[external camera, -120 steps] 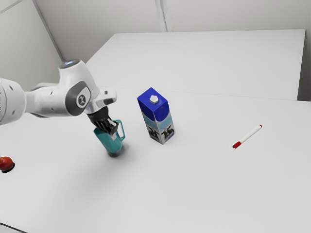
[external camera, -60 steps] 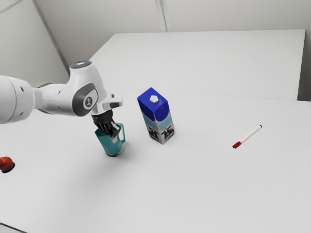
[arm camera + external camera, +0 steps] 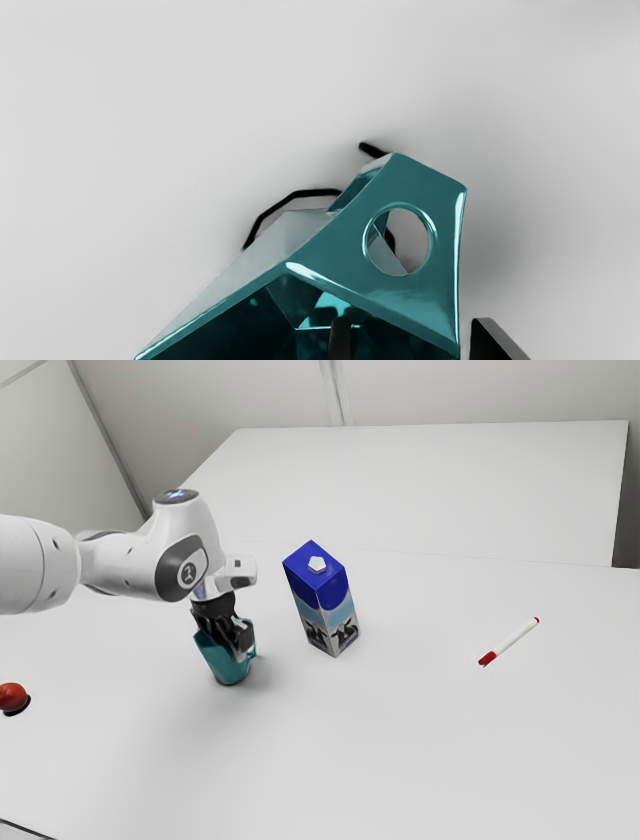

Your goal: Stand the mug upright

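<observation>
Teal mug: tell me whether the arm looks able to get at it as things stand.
Yes, it looks so: the gripper is at the mug, one finger inside its mouth and the other outside the wall, and the carton stands apart, toward the exterior view's right.

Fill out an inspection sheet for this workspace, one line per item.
Surface: white tabletop, plain.
Job's things: teal mug, its base down at the table; whether it stands fully upright, I cannot tell.
Clutter: blue-topped milk carton standing near the mug; red-capped white marker lying flat; round red fruit or vegetable at the exterior view's left edge.
Gripper: open, one finger inside the mug, the other outside its wall.
Cables: nothing seen for certain; a thin dark line at the exterior view's lower-left corner is unidentified.
Surroundings: pale walls.
</observation>
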